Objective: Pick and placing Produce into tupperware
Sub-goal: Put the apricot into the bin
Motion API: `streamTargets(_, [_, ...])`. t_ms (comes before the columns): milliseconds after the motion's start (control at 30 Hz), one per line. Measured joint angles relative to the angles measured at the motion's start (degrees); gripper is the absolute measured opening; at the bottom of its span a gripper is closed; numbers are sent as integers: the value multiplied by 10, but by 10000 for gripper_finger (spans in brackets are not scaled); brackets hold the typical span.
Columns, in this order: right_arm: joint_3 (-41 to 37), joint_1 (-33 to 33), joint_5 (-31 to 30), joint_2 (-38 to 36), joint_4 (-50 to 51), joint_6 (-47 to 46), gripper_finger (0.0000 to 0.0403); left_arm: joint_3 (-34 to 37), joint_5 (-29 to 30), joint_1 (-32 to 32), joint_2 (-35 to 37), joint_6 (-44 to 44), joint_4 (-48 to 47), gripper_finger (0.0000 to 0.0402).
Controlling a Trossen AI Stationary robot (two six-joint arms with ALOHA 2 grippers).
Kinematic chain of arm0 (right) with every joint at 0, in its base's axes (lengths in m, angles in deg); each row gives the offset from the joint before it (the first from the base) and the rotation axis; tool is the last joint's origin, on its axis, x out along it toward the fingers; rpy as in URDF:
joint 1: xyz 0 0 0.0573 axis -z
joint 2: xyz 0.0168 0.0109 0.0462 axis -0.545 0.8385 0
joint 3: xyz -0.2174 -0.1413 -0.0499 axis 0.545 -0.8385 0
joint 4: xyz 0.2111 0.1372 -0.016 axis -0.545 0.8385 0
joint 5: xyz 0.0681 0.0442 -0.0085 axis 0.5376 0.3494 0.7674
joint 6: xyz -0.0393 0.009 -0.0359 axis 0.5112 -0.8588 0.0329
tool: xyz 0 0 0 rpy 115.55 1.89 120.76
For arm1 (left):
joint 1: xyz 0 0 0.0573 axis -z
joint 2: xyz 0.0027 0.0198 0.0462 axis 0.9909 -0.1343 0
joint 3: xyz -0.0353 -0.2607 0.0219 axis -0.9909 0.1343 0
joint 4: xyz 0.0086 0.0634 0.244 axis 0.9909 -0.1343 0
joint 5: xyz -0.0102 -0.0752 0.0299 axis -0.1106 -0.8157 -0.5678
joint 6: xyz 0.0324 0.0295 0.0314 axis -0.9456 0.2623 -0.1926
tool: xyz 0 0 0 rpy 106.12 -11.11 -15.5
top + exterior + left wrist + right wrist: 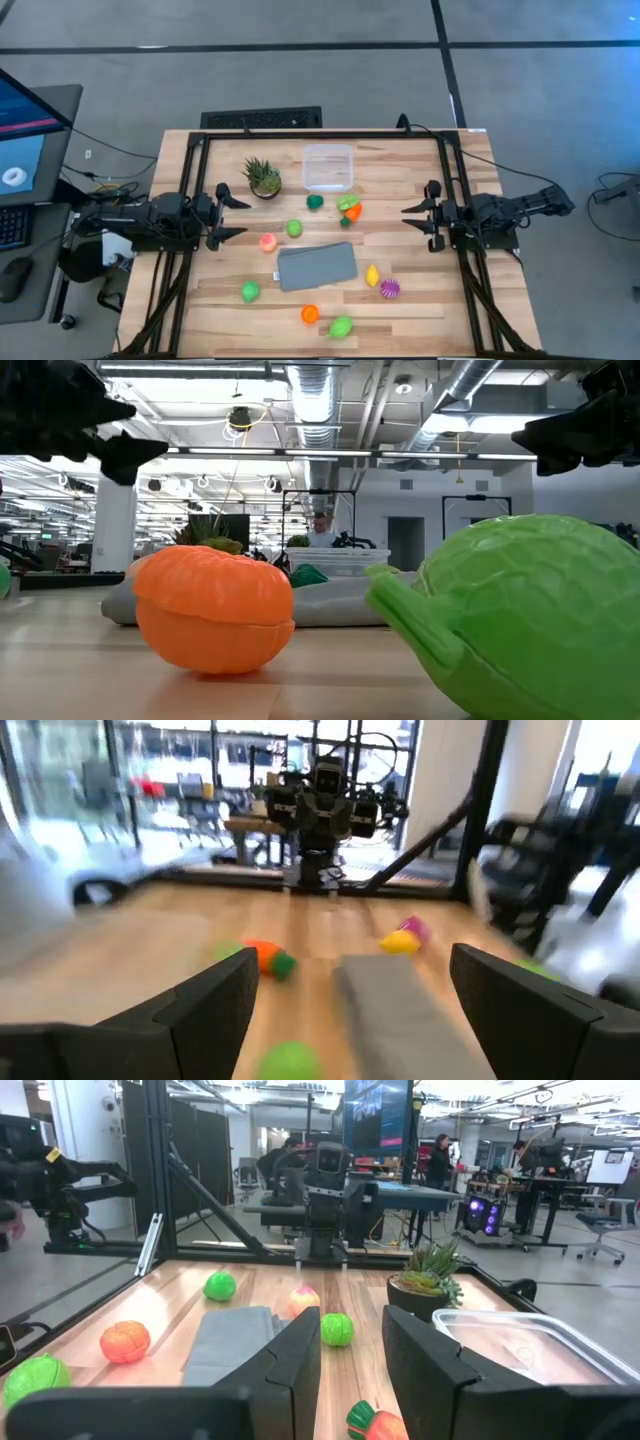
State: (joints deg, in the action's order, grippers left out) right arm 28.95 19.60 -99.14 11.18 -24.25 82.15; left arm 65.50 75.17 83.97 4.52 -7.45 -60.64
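Produce is not yet in any gripper. The left gripper [237, 217] stands with its fingers spread and holds nothing, at the left edge of the table [420, 300], above the wood. The right gripper [412, 217] has its fingers partly open, also holding nothing, at the right edge of the table. Both arms point toward the middle.

Between them the toy pieces lie scattered. A green one [294, 228] and a pink-orange one [267, 241] lie nearest to the left gripper. A dark green piece [315, 201] and an orange and green piece [350, 208] lie just in front of the tupperware [328, 167]. A yellow piece [372, 275] and a spiky purple one [389, 288] lie to the right of the grey cloth [316, 266]. A light green one [249, 291], an orange one [310, 314] and a larger green one [341, 327] lie toward the near side.

The tupperware stands at the far side beside the potted plant [263, 177], and it looks empty. So I judge that the task is at its start: all pieces are still to be picked.

In the low view the orange piece and the larger green one fill the picture and hide most of the table. The left wrist view is blurred, so the pieces there are hard to tell apart.
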Motion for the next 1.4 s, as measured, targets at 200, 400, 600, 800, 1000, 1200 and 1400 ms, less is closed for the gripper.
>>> streamTargets(200, [0,0,0,0,0,0,133,0,33,0,0,258,17,321])
streamTargets(400, [0,0,0,0,0,0,134,0,155,0,0,394,11,321])
streamTargets(600, [0,0,0,0,-1,0,133,-1,216,0,0,298,16,321])
streamTargets(800, [-2,-1,0,0,-60,-161,134,-1,217,0,0,309,15,321])
streamTargets(1000, [-1,3,-6,0,-112,-385,134,-1,233,0,0,299,15,321])
streamTargets(1200, [0,17,-15,0,-146,-438,134,-1,234,0,0,292,16,321])
streamTargets(1400, [0,33,-19,1,-115,-445,132,0,210,0,0,343,16,321])
